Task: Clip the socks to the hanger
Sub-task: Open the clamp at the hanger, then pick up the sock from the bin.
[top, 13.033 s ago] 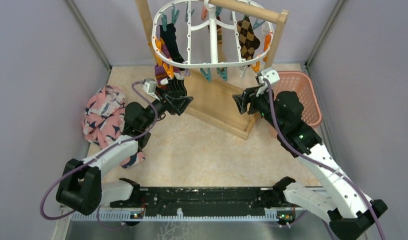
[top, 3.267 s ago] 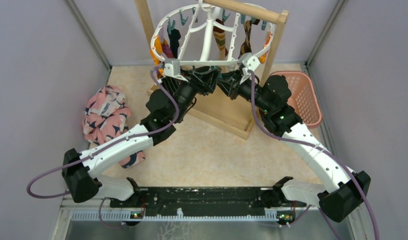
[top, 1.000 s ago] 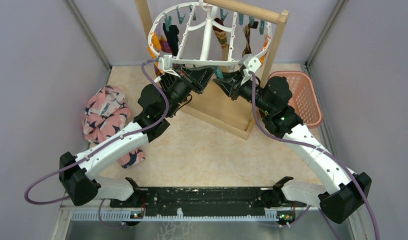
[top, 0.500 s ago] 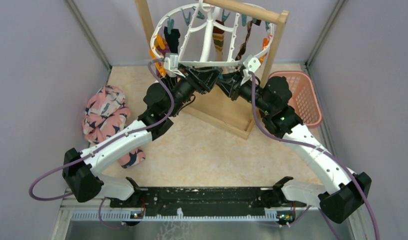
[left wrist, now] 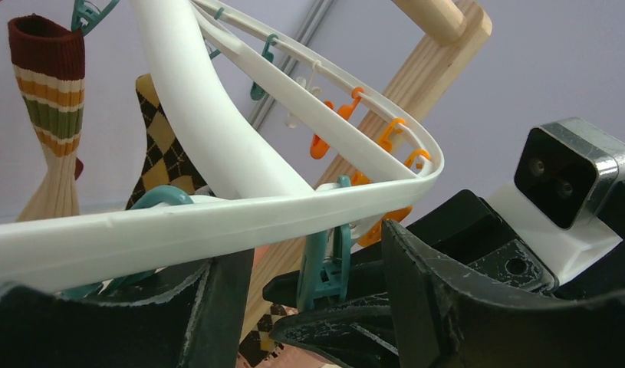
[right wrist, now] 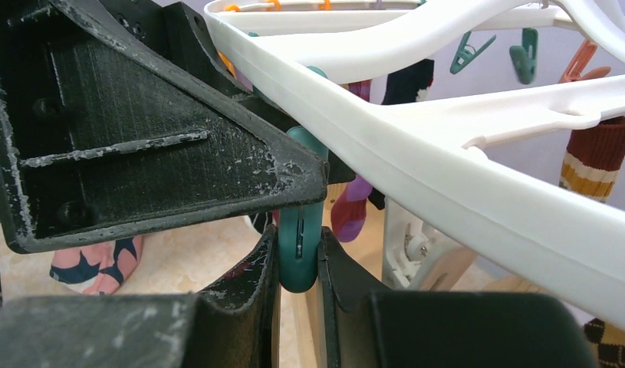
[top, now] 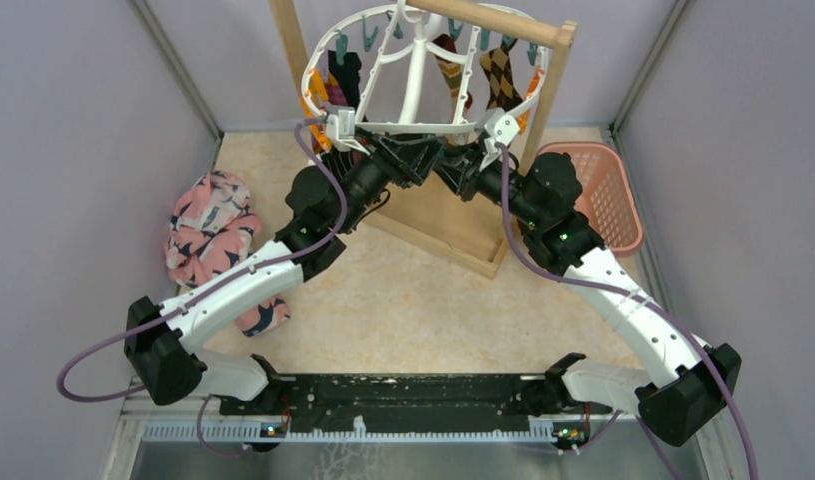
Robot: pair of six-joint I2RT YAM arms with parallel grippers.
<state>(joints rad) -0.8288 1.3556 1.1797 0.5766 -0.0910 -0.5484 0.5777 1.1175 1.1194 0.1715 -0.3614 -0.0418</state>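
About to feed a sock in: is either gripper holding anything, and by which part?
The right gripper pinches a teal clip by its lower end, where it hangs from the hanger rim. The left gripper is open, holding nothing.

- You are working in a robot test cell, so a lab set-up and not a real home.
- Plain grey walls [top: 73, 150] close the beige table [top: 413, 300] on three sides, and metal posts [top: 180, 65] stand in the back corners.
- The left arm [top: 233, 290] and the right arm [top: 623, 300] are bolted to a black rail [top: 413, 390] at the near edge, and purple cables [top: 502, 200] run along them.
- The laundry things look like test props: a wooden rack [top: 503, 25], a hanger [top: 403, 127] with socks [top: 498, 75], a pink basket [top: 608, 190] and a printed cloth [top: 208, 230].
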